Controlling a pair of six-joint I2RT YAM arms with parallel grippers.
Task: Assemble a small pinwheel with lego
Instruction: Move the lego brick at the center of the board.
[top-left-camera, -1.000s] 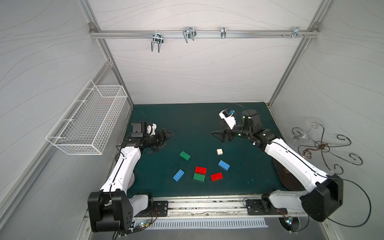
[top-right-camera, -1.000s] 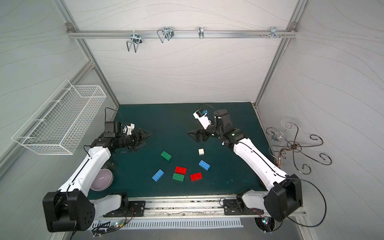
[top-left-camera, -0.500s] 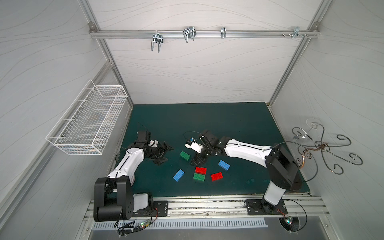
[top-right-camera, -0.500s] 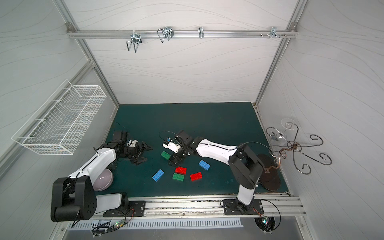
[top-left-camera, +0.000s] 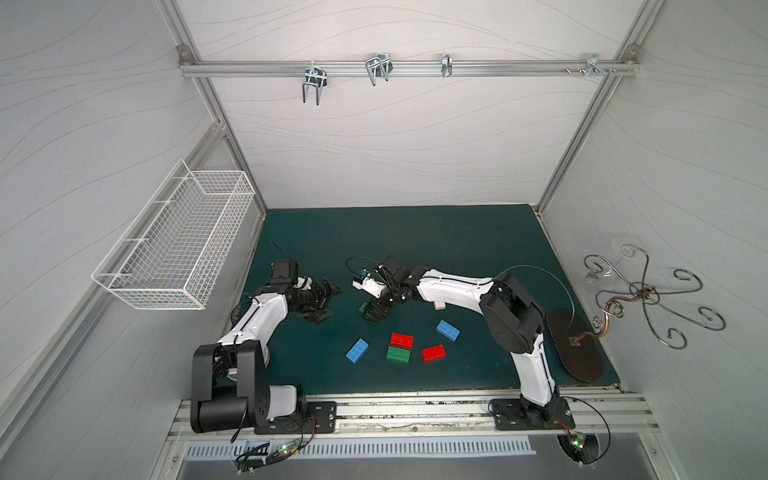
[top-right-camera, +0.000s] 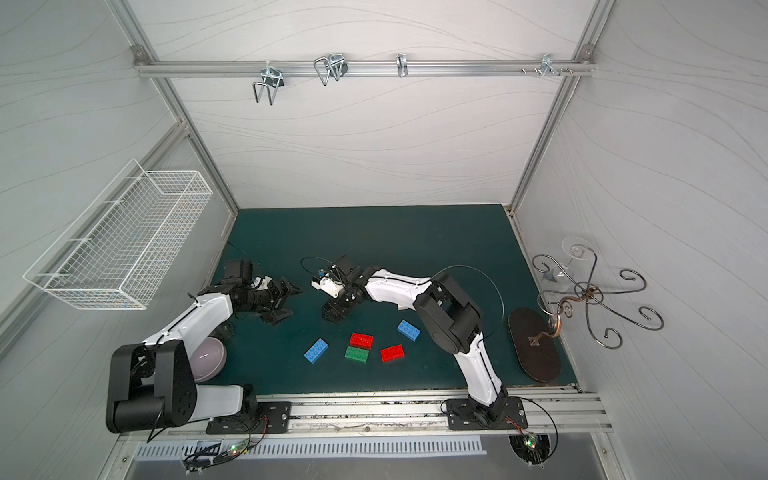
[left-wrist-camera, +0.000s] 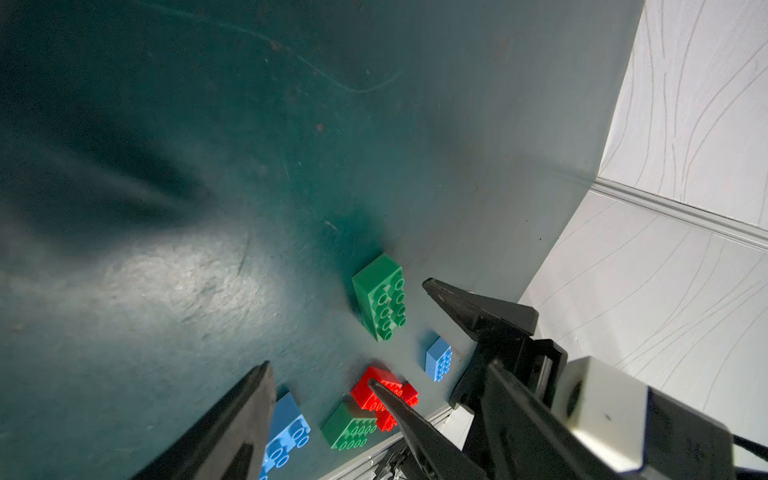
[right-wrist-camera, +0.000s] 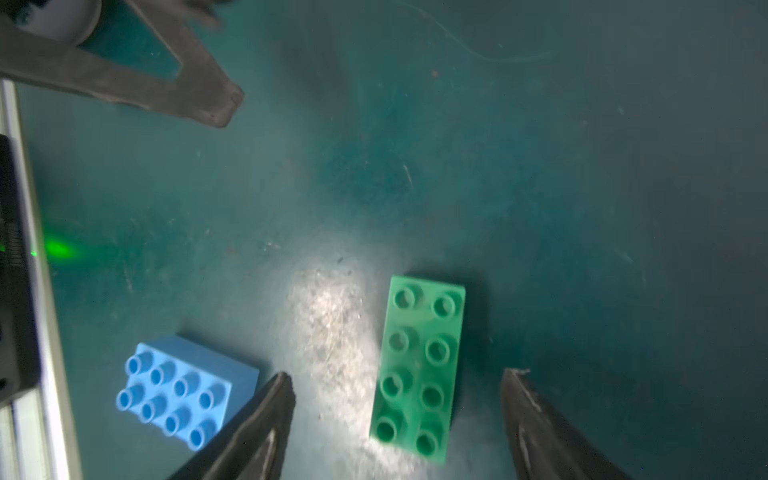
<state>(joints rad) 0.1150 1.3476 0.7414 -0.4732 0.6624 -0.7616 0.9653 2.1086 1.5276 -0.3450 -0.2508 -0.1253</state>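
The right tool (right-wrist-camera: 399, 376) sits spread wide astride the smooth green studded brick (right-wrist-camera: 419, 374), flat on the scuffed teal desk (right-wrist-camera: 582, 208), fingers (right-wrist-camera: 257, 428) clear of it; the left tool (top-left-camera: 330, 306) hovers nearby, spread and empty.

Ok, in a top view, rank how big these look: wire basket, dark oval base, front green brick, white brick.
1. wire basket, mounted nearer the camera
2. dark oval base
3. front green brick
4. white brick, partly hidden

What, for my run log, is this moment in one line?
phase: pre-grasp | right gripper: open, astride green brick on mat, no contact | left gripper: open, empty
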